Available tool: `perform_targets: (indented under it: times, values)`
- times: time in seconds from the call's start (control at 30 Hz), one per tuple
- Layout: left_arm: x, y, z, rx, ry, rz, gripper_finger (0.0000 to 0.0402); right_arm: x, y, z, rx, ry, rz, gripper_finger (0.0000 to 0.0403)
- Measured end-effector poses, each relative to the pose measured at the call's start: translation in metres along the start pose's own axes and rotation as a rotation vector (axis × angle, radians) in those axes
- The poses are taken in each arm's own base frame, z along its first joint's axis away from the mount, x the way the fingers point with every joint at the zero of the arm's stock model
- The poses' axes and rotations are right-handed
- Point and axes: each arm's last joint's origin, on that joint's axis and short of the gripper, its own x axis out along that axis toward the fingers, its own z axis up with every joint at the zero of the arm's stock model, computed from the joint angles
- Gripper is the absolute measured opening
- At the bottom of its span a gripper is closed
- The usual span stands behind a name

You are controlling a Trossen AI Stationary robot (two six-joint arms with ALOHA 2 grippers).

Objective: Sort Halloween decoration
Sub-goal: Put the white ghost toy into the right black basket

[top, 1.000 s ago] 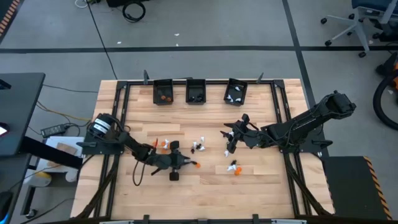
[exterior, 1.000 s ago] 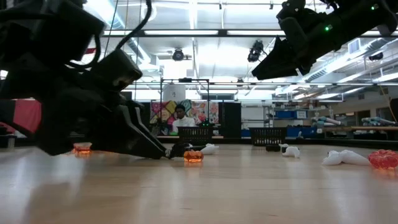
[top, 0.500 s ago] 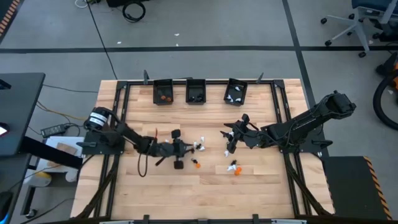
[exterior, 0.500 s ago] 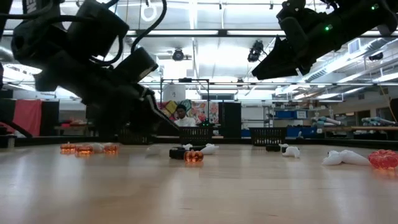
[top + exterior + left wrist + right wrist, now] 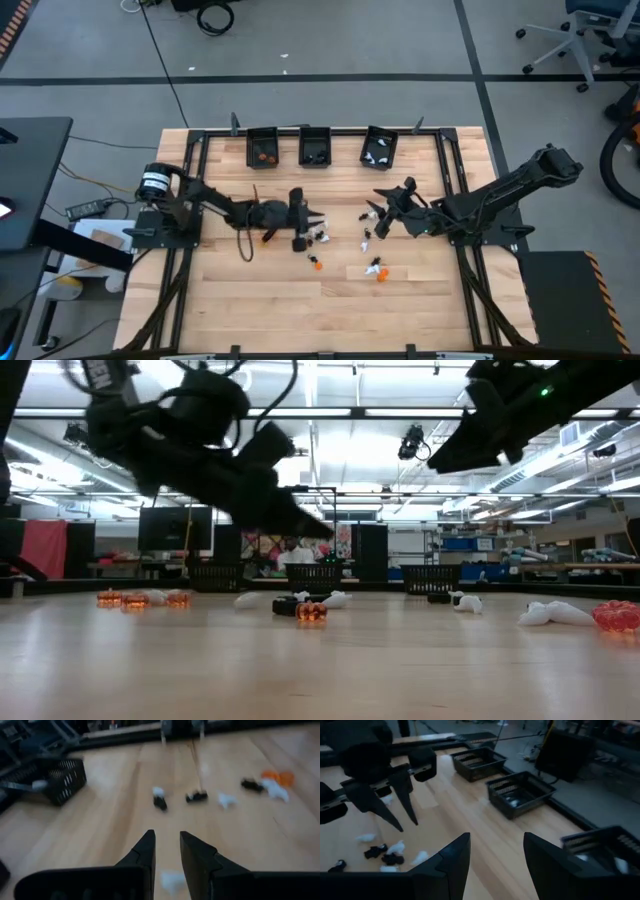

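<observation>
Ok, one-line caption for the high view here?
Left tool and right tool flank scattered Halloween trinkets mid-table; three black bins line the far edge.

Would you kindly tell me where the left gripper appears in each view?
High view: left gripper just left of the picture's centre.
Low view: upper left-centre, pointing down to the right.
Left wrist view: bottom centre.
Right wrist view: upper left, pointing down.
Shared landmark: the black bins.
</observation>
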Motion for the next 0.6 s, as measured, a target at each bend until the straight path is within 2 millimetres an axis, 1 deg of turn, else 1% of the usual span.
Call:
perform_targets:
  times: [0.13, 0.23, 0.43, 0.5, 0.6]
  values:
    - [0.016, 0.025, 0.022, 0.009, -0.025, 0.006, 0.0068, -0.016, -0.011, 0.003, 0.03, -0.02, -0.04, 0.0189]
    - [0.028, 0.046, 0.045, 0.018, -0.029, 0.031, 0.0068, -0.026, -0.016, 0.005, 0.054, -0.043, -0.05, 0.0189]
    - [0.054, 0.089, 0.083, -0.003, -0.047, 0.123, 0.0068, -0.041, -0.017, 0.009, 0.076, -0.1, -0.053, 0.0189]
    - [0.062, 0.101, 0.092, -0.026, -0.059, 0.144, 0.0068, -0.044, -0.015, 0.008, 0.07, -0.119, -0.066, 0.0189]
    - [0.077, 0.116, 0.099, -0.052, -0.073, 0.137, 0.0068, -0.049, -0.013, 0.007, 0.062, -0.146, -0.086, 0.0189]
